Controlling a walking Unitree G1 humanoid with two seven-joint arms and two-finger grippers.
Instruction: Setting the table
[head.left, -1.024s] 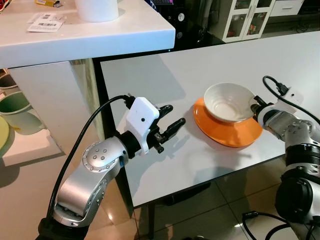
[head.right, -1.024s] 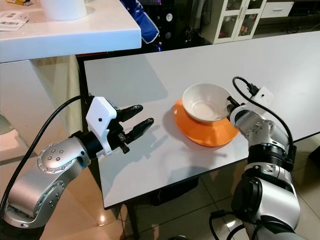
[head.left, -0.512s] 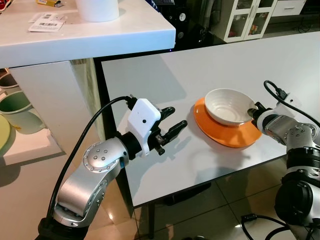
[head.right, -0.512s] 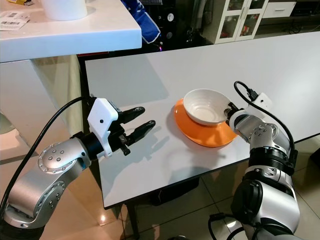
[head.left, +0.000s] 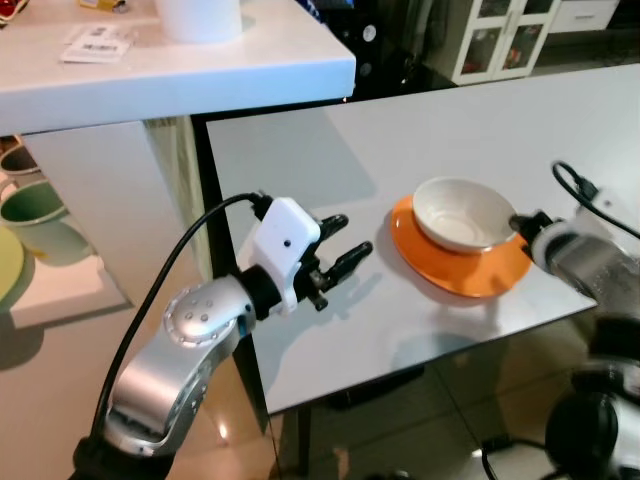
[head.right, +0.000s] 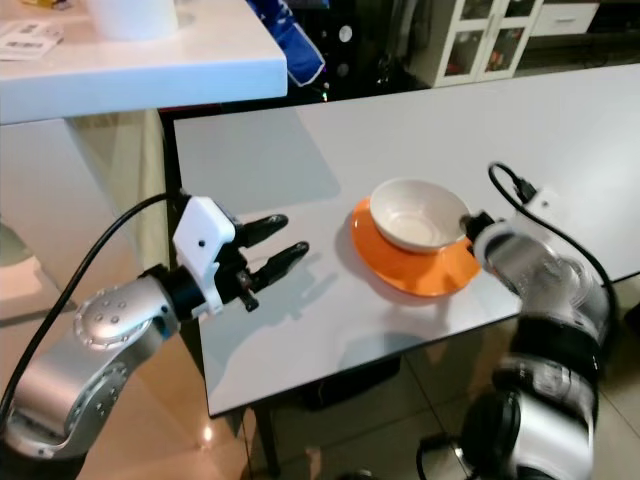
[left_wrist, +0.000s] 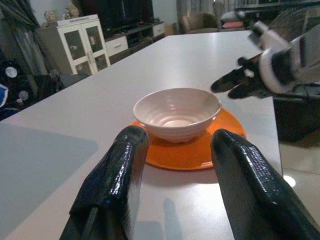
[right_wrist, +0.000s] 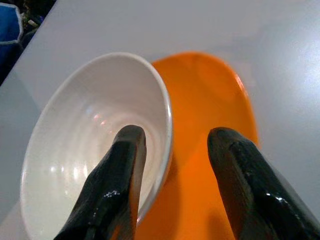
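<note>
Bowl: a white ribbed bowl (head.left: 463, 211) sits upright on an orange plate (head.left: 450, 268), toward the plate's far side.
Plate: the orange plate lies flat on the grey-white table (head.left: 400, 140), close to the table's near edge.
Right gripper: the right gripper (right_wrist: 170, 165) is at the bowl's right-hand rim; in the right wrist view its two black fingers (right_wrist: 120, 185) are spread apart, one inside the bowl, the other outside over the plate, so the rim runs between them. Whether either finger touches the rim cannot be told. In the left wrist view its fingertips are beside the bowl, about level with its rim.
Left gripper: the left gripper (head.left: 337, 246) hovers over the table, left of the plate and apart from it, fingers parted and holding nothing, pointed toward the bowl.
Surroundings: a white counter (head.left: 200, 70) stands beyond the table's left corner, with a white cylindrical container (head.left: 198, 15) and paper labels (head.left: 92, 42) on it; a white glass-door cabinet (head.left: 500, 35) stands in the background.
</note>
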